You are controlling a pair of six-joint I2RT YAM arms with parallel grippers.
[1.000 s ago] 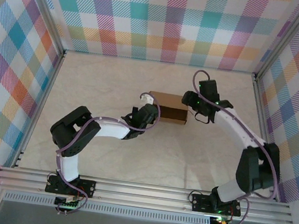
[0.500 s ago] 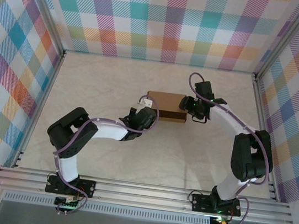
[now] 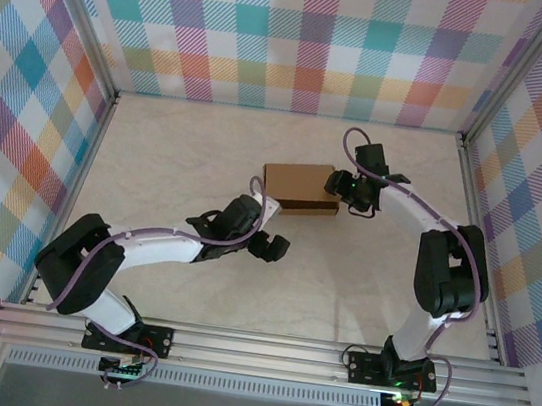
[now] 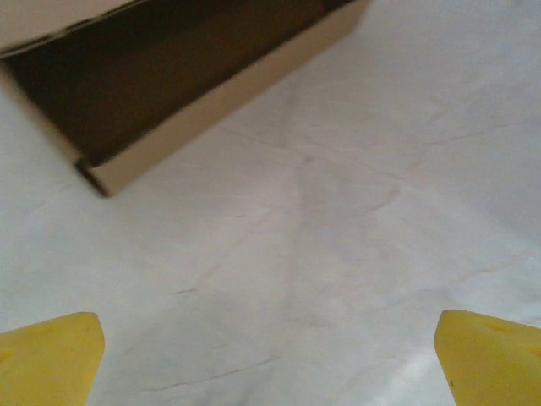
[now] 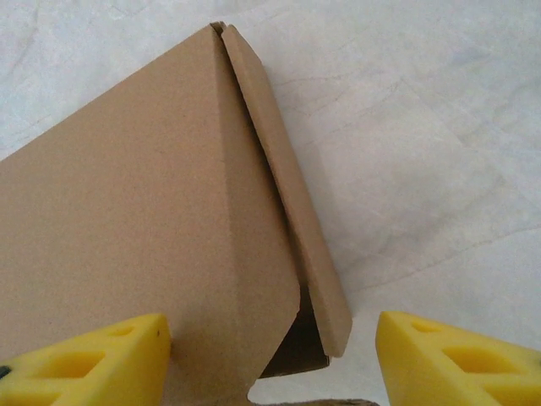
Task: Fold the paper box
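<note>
The paper box [image 3: 300, 187] is a small brown cardboard box standing on the table's middle, its long side running left to right. In the right wrist view the paper box [image 5: 152, 211] has its lid flap [image 5: 292, 203] slightly lifted at the near corner. My right gripper [image 3: 340, 185] is at the box's right end; the right gripper [image 5: 275, 365] is open, its yellow fingers [image 5: 93, 359] straddling that end. My left gripper [image 3: 267, 247] hangs low in front of the box, apart from it. In the left wrist view, the left gripper [image 4: 270, 364] is open over bare table, and the box [image 4: 169, 85] shows a dark side.
The pale marbled table [image 3: 239, 289] is ringed by checkered walls [image 3: 304, 36] with metal rails at the sides. A metal rail [image 3: 260, 353] carrying both arm bases runs along the near edge. Free surface lies on all sides of the box.
My left gripper has pulled back from the box's left front corner toward the near side, its arm stretching low. The box has shifted slightly left and back; the right gripper stays at its right end.
</note>
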